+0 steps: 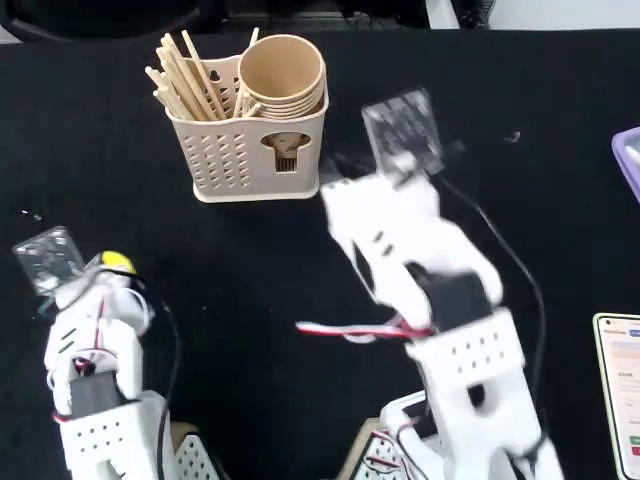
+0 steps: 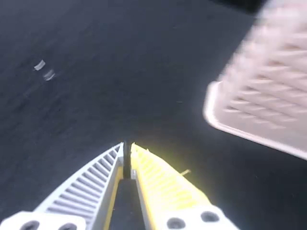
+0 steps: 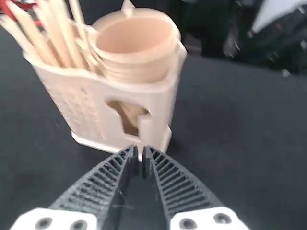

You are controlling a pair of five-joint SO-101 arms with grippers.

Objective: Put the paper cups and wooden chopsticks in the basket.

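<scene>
From above, the basket (image 1: 255, 150) stands near the desk's (image 1: 520, 90) far edge, left of the middle. A stack of paper cups (image 1: 283, 72) sits in one compartment, and the wooden chopsticks (image 1: 185, 82) lean in the one beside it. Every cup and chopstick I can see is already inside, so the task looks done to me. The left arm (image 1: 95, 345) is at the near left corner, the right arm (image 1: 440, 290) near the middle.

In the left wrist view, the left tool (image 2: 127, 149) is pressed together, holding nothing, with the basket off to one side.

In the right wrist view, the right tool (image 3: 140, 157) is likewise pressed together and empty, just in front of the basket's wall.
</scene>
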